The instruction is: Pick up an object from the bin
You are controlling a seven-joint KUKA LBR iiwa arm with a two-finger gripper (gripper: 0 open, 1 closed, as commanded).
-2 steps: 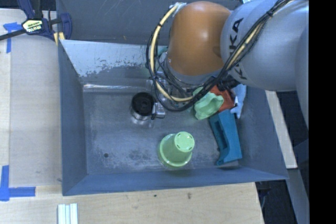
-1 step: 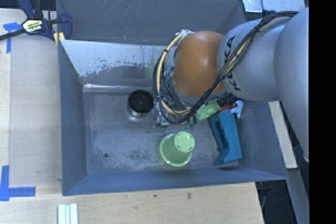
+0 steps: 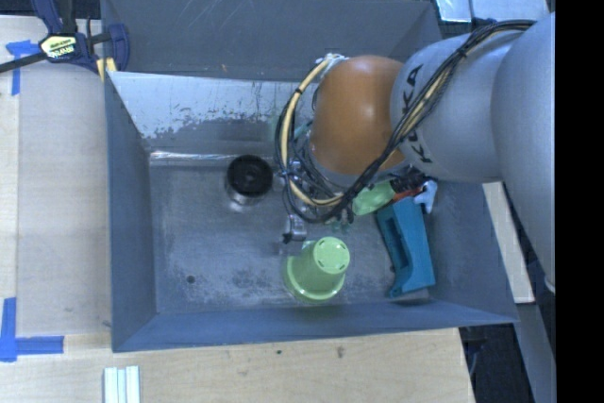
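My gripper [image 3: 293, 231] reaches down near the middle of the bin floor, mostly hidden under the arm's orange cover. Just below and to the right of it stands a light green plastic cup [image 3: 318, 269] upside down, its round base facing up; the gripper's tip is at the cup's upper left edge. A black round cap-like thing [image 3: 249, 176] sits on the floor up and to the left of the gripper, apart from it. Whether anything is held is hidden.
A blue block-shaped tool [image 3: 408, 245] lies along the bin's right side. A green thing with a red and white part [image 3: 376, 199] peeks out from beneath the arm. The bin's far left is bare floor.
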